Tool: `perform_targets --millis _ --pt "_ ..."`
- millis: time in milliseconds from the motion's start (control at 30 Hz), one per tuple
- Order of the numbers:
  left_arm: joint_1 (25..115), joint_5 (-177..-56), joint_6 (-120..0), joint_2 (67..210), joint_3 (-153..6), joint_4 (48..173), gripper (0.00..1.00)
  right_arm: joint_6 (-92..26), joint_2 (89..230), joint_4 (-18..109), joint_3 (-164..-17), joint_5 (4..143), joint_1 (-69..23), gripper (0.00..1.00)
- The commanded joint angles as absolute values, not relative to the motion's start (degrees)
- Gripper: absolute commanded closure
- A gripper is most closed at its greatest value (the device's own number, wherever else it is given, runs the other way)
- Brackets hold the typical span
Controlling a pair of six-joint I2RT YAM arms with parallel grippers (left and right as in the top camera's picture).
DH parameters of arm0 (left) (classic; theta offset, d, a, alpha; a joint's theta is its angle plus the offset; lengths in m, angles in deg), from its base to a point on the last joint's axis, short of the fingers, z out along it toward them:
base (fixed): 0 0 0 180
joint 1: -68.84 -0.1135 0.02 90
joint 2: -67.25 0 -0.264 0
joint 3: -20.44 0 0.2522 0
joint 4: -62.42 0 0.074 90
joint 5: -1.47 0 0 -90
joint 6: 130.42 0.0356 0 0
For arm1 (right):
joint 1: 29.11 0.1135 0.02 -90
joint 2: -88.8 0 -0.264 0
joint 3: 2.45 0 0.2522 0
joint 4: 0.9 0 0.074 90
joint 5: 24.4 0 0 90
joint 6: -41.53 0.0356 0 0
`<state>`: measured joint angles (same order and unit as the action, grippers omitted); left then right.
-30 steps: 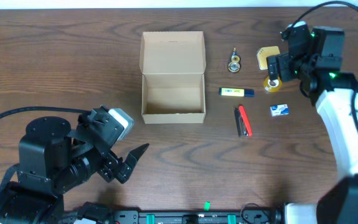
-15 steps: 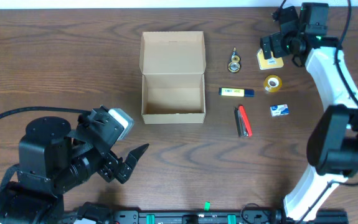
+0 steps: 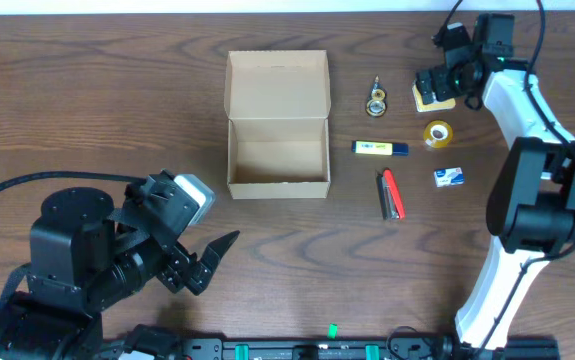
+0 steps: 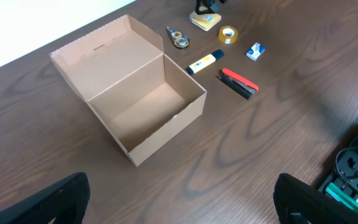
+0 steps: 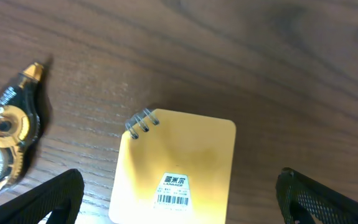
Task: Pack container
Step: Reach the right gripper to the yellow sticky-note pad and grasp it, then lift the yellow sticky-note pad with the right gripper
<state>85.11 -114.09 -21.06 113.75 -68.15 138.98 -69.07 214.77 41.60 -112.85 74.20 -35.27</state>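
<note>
Black left arm (image 3: 77, 250), white-shelled right arm (image 3: 527, 105), black cables (image 3: 27, 184)

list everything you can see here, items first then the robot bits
box: 1, tan, left of the small items, lid open, empty
correction tape: 1, black and gold, right of box lid
notepad: 1, yellow, far right, below right pincer
tape roll: 1, yellowish, just nearer than notepad
highlighter: 1, yellow with blue cap, right of box
stapler: 1, red and black, nearer than highlighter
small box: 1, blue and white, right of stapler
table: 1, dark brown wood
left pincer: 1, black, near left, open, empty
right pincer: 1, black, over notepad, open
</note>
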Motion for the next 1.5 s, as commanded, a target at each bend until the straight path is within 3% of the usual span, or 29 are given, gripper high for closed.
perform_targets --millis 0,1467 --pt "85.0 -114.9 -20.7 113.7 -69.2 139.0 0.05 -70.0 216.2 41.6 -114.1 74.9 -35.4 0.01" --pt "85.0 -115.0 -20.7 113.7 -69.2 139.0 0.05 -63.2 221.6 39.0 -114.0 74.0 -35.4 0.01"
